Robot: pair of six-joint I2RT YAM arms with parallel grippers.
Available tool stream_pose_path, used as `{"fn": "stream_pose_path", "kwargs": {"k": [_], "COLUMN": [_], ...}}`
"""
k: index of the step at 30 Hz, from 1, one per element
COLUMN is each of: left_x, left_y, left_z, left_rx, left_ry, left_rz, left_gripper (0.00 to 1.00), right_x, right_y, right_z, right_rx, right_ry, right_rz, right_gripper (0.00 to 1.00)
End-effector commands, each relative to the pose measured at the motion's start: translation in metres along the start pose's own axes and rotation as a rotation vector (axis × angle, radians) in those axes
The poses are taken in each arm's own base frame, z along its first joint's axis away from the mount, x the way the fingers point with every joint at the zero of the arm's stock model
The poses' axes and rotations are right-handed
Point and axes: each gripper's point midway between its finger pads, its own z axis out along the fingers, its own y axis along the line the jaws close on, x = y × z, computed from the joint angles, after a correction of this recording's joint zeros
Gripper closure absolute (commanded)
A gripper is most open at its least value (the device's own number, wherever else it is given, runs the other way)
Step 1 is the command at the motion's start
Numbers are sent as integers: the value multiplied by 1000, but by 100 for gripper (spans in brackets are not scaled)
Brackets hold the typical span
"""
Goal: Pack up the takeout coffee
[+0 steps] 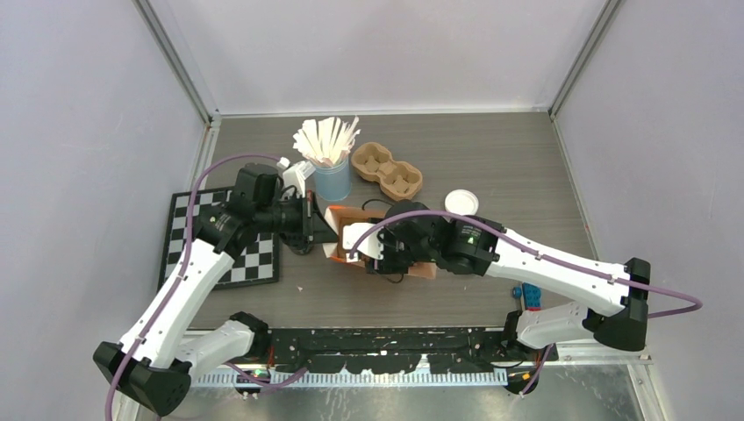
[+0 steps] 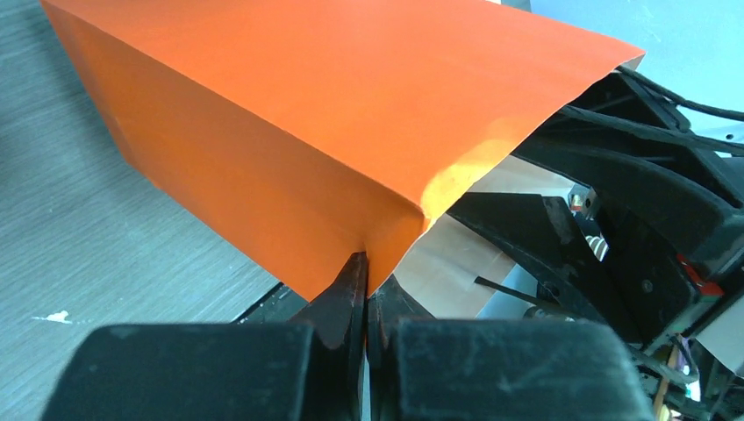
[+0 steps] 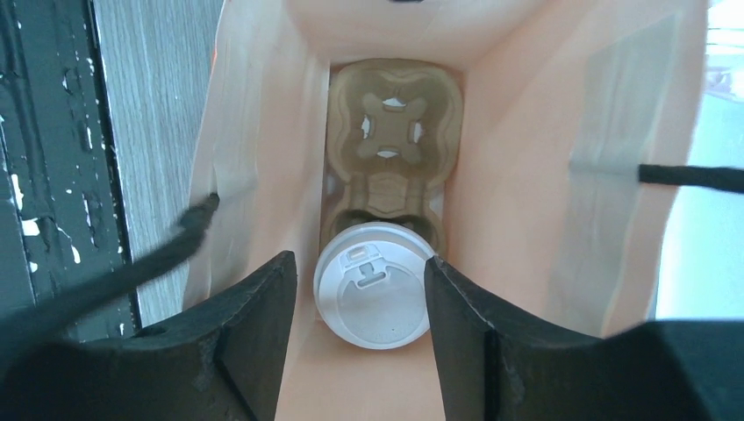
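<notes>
One takeout coffee cup [image 3: 373, 296], white lid up, stands at the bottom of the orange bag [image 2: 289, 114], seated in the near slot of a brown cardboard carrier [image 3: 392, 123] that lies on the bag's floor; the carrier's far slot is empty. The right gripper [image 3: 360, 265] reaches down into the open mouth of the bag with its jaws spread, one finger on each side of the lid. From this angle it is hard to say whether the fingers touch the cup.

The left gripper [image 2: 364, 263] is pressed together on the bag's rim at a corner fold, pinching the paper between its tips on the bag's left side. The bag stands near the middle of the table [image 1: 491, 158].

The second coffee cup [image 1: 462, 203] stands on the table just right of and beyond the bag, apart from both arms. Farther back sits a spare cardboard carrier [image 1: 387, 171], and just left of it a light-blue cup [image 1: 332, 181] of white sticks. A black-and-white checkered mat [image 1: 230, 254] lies at the left, under the left arm.
</notes>
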Motion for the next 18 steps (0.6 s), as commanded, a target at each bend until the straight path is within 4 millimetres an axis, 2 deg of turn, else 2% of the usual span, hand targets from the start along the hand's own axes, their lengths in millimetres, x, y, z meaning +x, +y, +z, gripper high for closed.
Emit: {"fn": "stream_pose_path", "kwargs": {"k": [1, 7, 14, 18], "left_x": [-7, -8, -6, -6], "left_y": [-16, -19, -21, -21], "left_z": [-9, -14, -17, -17], "left_rx": [22, 8, 3, 3], "left_ry": [5, 24, 34, 37], "left_rz": [-39, -55, -62, -63], "left_gripper": [100, 100, 100, 100], "right_x": [-27, -36, -43, -32], "right_y": [-15, -18, -51, -56], "right_z": [-12, -9, -6, -6], "right_rx": [33, 29, 166, 187], "right_ry": [-75, -86, -82, -49], "right_rz": [20, 54, 215, 224], "right_gripper": [42, 42, 41, 42]}}
